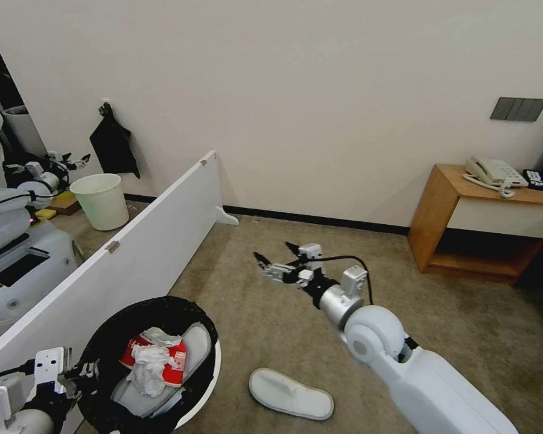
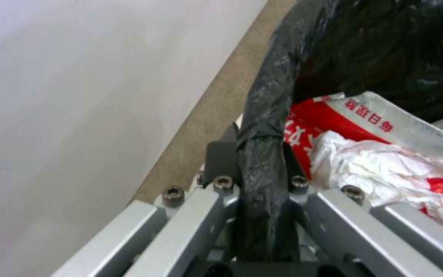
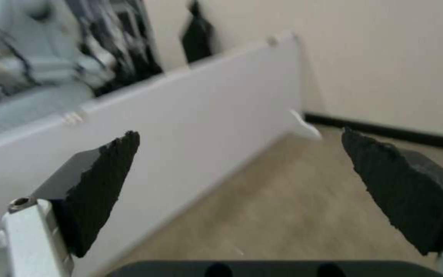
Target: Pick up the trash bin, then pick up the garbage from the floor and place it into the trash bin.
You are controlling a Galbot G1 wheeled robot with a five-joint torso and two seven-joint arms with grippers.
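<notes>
The trash bin [image 1: 206,386], white with a black bag over its rim, sits at the lower left of the head view. My left gripper [image 1: 81,372] is shut on the bin's near rim; the left wrist view shows its fingers [image 2: 221,154] clamping the bagged rim [image 2: 267,115]. Inside lie a red-white packet [image 1: 175,361], a crumpled white tissue [image 1: 148,367] and a white slipper [image 1: 196,343]; the left wrist view shows the same packet [image 2: 365,113] and tissue [image 2: 380,161]. A second white slipper [image 1: 291,395] lies on the carpet right of the bin. My right gripper [image 1: 273,251] [image 3: 239,132] hangs open above the carpet, holding nothing.
A low white partition panel [image 1: 145,241] runs along the left, close beside the bin. Behind it stand an unlined pale bin [image 1: 102,202] and another robot [image 1: 18,241]. A wooden side table [image 1: 446,211] with a telephone [image 1: 492,172] stands at the right wall. Open carpet lies ahead.
</notes>
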